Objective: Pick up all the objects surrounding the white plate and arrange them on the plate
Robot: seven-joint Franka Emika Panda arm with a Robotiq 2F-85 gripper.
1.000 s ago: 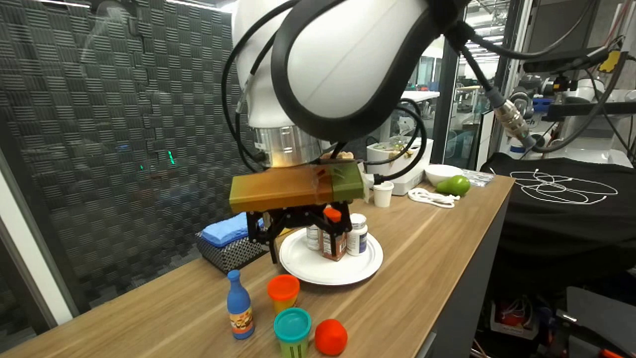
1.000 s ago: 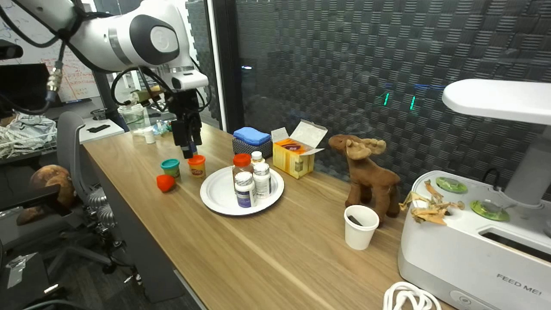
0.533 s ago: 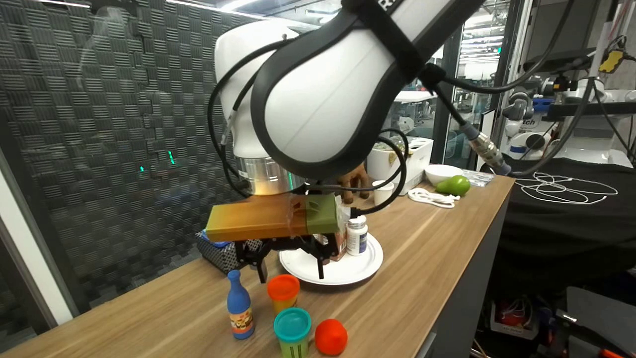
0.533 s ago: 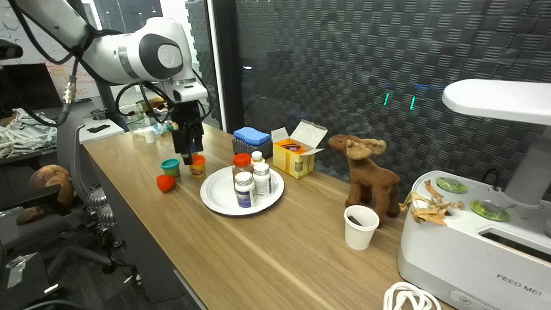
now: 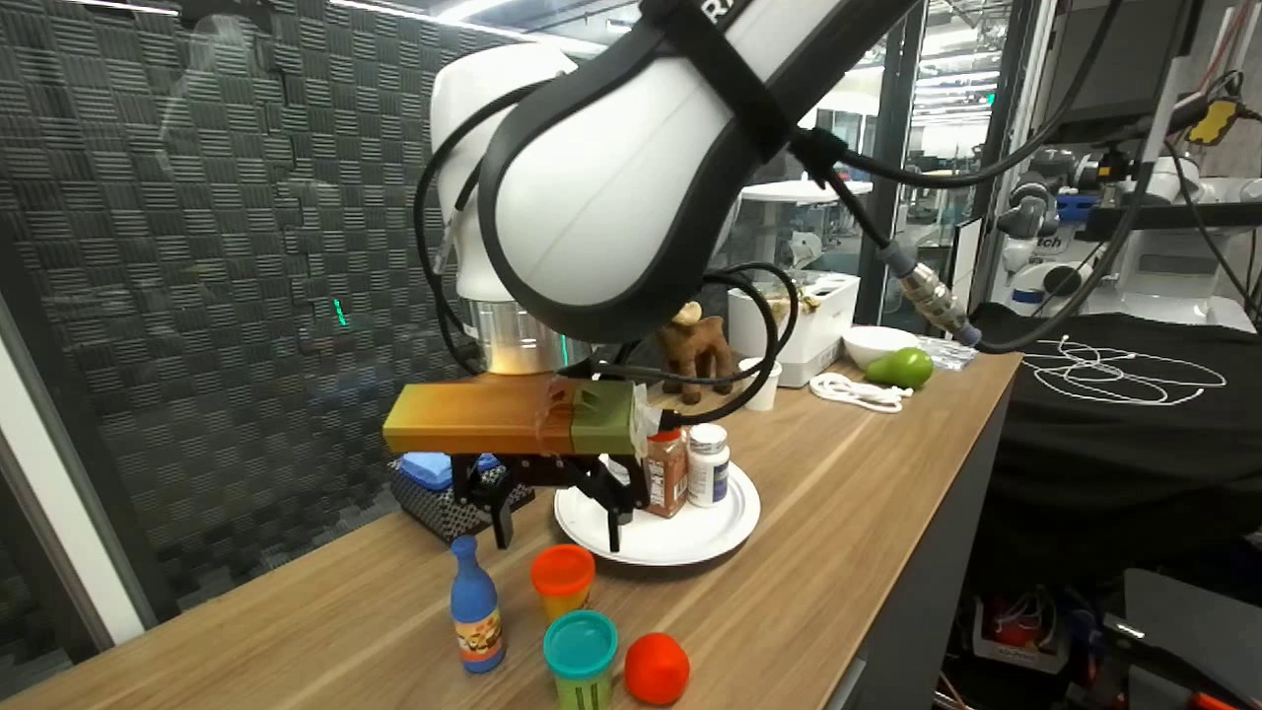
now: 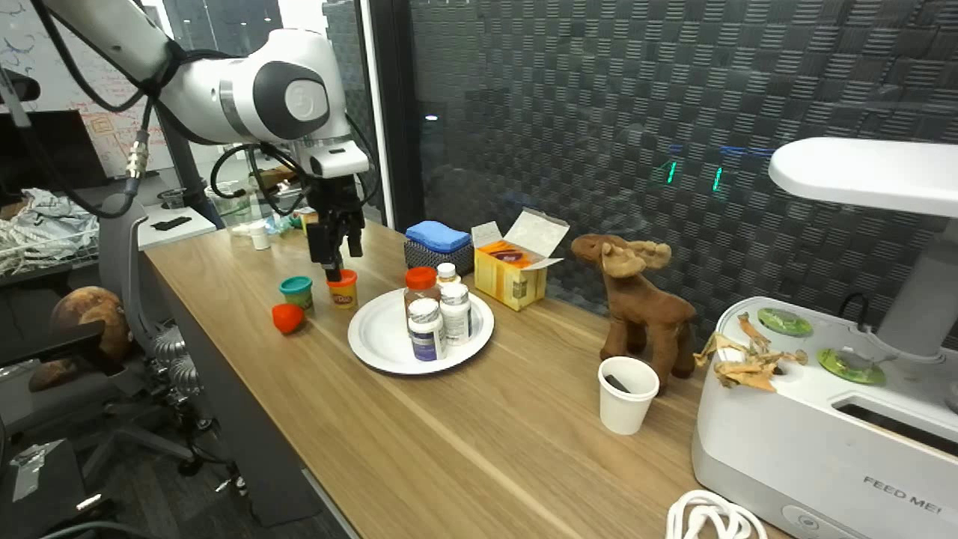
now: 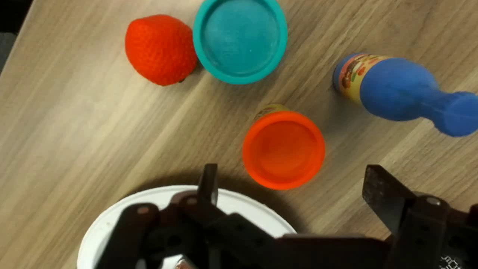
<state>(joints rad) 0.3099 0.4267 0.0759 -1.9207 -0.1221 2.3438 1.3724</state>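
Nearest us in an exterior view, a red strawberry (image 5: pixel 657 669) sits beside a teal-lidded tub (image 5: pixel 581 646), toward the open edge of the tabletop (image 5: pixel 789 537); a blue bottle (image 5: pixel 475 602) stands closer to the edge by the dark wall (image 5: pixel 237 247). Just behind is an orange-lidded tub (image 5: pixel 564 572), the gripper (image 5: pixel 558 540) hanging near it with fingers (image 7: pixel 386 198) spread wide. Next comes the white plate (image 5: pixel 680 544), bearing a red-lidded jar (image 5: pixel 667 480) and white bottles (image 5: pixel 708 478). Toward the far end we see a white bowl (image 5: pixel 876 345) and green fruit (image 5: pixel 909 368).
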